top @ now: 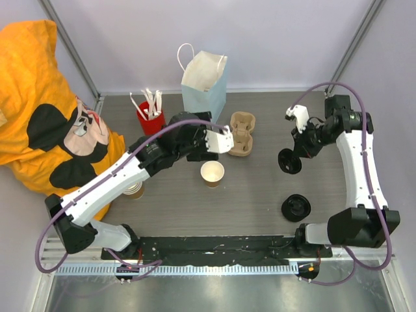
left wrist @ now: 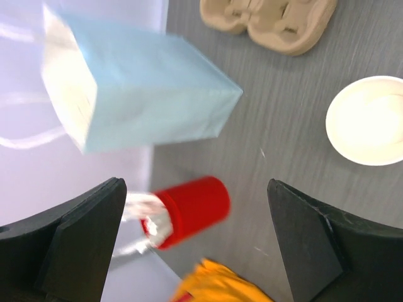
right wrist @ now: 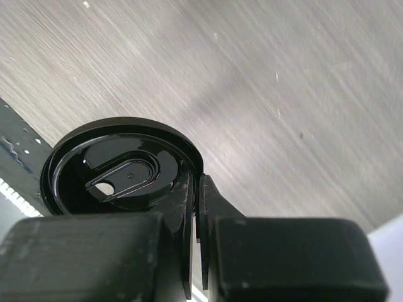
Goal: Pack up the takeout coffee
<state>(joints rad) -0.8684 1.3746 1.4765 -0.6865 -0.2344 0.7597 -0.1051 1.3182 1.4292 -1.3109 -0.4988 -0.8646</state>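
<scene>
Right tool (right wrist: 196, 189) fills the foreground of its wrist view, both fingers clenched on the rim of a black lid (right wrist: 119, 173), which is tilted and seemingly clear of the table (right wrist: 283, 75). That arm rises from its base with the elbow high and folds back inward, well to the right of the pale blue paper bag (top: 204, 88). The other arm stretches diagonally forward. Its left tool (left wrist: 195, 189) is released, jaws spread wide, hovering just in front of the bag. The takeout coffee cup (top: 212, 173) stands upright and lidless on the table, nearer than the bag and just beside the left tool.
</scene>
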